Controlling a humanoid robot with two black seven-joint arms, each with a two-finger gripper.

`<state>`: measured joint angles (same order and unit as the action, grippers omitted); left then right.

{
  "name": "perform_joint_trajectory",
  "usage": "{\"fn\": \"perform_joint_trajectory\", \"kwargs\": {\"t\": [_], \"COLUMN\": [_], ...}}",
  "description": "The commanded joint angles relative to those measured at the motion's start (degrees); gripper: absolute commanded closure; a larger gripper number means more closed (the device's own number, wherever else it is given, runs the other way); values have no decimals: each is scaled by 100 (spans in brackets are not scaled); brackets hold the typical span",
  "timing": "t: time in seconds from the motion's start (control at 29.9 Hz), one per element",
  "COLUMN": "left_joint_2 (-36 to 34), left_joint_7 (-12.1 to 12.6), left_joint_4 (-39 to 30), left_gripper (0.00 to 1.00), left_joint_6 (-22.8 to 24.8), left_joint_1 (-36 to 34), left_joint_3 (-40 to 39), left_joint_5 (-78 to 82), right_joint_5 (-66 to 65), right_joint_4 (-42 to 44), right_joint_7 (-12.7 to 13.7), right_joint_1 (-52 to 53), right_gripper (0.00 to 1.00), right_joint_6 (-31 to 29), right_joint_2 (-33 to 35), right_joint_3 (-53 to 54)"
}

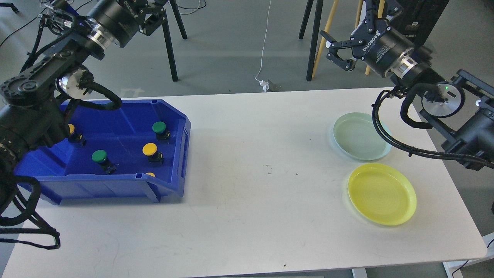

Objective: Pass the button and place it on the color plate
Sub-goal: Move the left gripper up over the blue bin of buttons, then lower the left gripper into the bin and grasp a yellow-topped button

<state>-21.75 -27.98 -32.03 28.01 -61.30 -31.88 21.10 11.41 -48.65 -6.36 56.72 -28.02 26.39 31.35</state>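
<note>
Several push buttons lie in a blue bin (175, 154) at the table's left: two green ones (159, 127) (99, 156) and yellow ones (149, 149), one half hidden behind my left arm (71, 128) and another behind the bin's front rim (150, 174). A pale green plate (361, 136) and a yellow plate (382, 199) sit at the right. My left gripper (154, 17) hangs high above the bin's far side, partly cut off by the top edge. My right gripper (332, 50) hovers beyond the table's far edge, above the green plate, open and empty.
The white table (262, 185) stretches between bin and plates. Chair and stand legs (170, 46) rise from the floor behind it, where a white cable and plug (266, 84) lie. My right arm's hoses (386, 131) loop over the green plate's right rim.
</note>
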Motion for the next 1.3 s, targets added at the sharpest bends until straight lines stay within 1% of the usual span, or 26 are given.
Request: {"fn": "perform_joint_trajectory", "kwargs": {"t": [0.0, 0.13, 0.2, 0.27, 0.33, 0.37, 0.43, 0.5, 0.57, 0.6, 0.67, 0.74, 0.8, 0.87, 0.97, 1.07, 1.17, 1.27], "left_joint_2": [4, 21, 135, 294, 303, 346, 312, 172, -353, -704, -1285, -1734, -2130, -2350, -2422, -2317, -2062, -1982], "left_joint_7": [-2, -2, -2, -2, -2, -2, -2, -2, -2, -2, -2, -2, -2, -2, -2, -2, -2, -2], "left_joint_4": [48, 92, 275, 216, -126, -345, -758, -1076, -1357, -1541, -1901, -2183, -2455, -2789, -3255, -3257, -3152, -2836], "left_gripper": [0, 0, 0, 0, 0, 0, 0, 0, 0, 0, 0, 0, 0, 0, 1, 1, 2, 2], "left_joint_6": [-1, -1, -1, -1, -1, -1, -1, -1, -1, -1, -1, -1, -1, -1, -1, -1, -1, -1], "left_joint_1": [84, 92, 180, 285, 487, 662, 874, 883, 849, 779, 411, -125, -704, -1180, -1691, -1753, -1709, -1499], "left_joint_3": [-64, -90, -116, -291, -834, -1116, -1486, -1514, -1287, -1051, -462, 371, 1399, 2366, 3711, 4618, 4980, 5016], "left_joint_5": [-326, -414, -484, -624, -844, -880, -880, -784, -364, -22, 838, 1901, 3008, 3888, 5381, 6684, 7467, 7882], "right_joint_5": [-43, -43, -34, 9, 27, 36, 28, 10, -34, -43, -43, -43, -34, -34, -34, -34, -43, -43], "right_joint_4": [128, 154, 146, 163, 311, 521, 795, 814, 752, 743, 804, 822, 805, 813, 814, 814, 814, 848], "right_joint_7": [20, 12, 3, -6, -6, -6, -6, -6, -6, -6, -6, -6, -15, -15, -15, -15, -15, -15], "right_joint_1": [33, 33, 33, 33, 41, 41, 41, 33, -29, -55, -152, -222, -231, -240, -292, -380, -494, -556], "right_gripper": [0, 0, 0, 0, 0, 0, 0, 0, 0, 0, 0, 0, 0, 0, 0, 0, 0, 0], "right_joint_6": [2, 2, 2, 2, 2, 2, 2, 2, 2, 2, 2, 2, 2, 2, 2, 2, 2, 2], "right_joint_2": [59, 86, 86, 77, 25, -2, -133, -248, -196, -187, -178, -134, -37, -28, -28, -11, 59, 147], "right_joint_3": [2, 2, 11, 11, 29, 38, 11, -68, -85, -77, -33, 11, 46, 143, 266, 345, 354, 354]}}
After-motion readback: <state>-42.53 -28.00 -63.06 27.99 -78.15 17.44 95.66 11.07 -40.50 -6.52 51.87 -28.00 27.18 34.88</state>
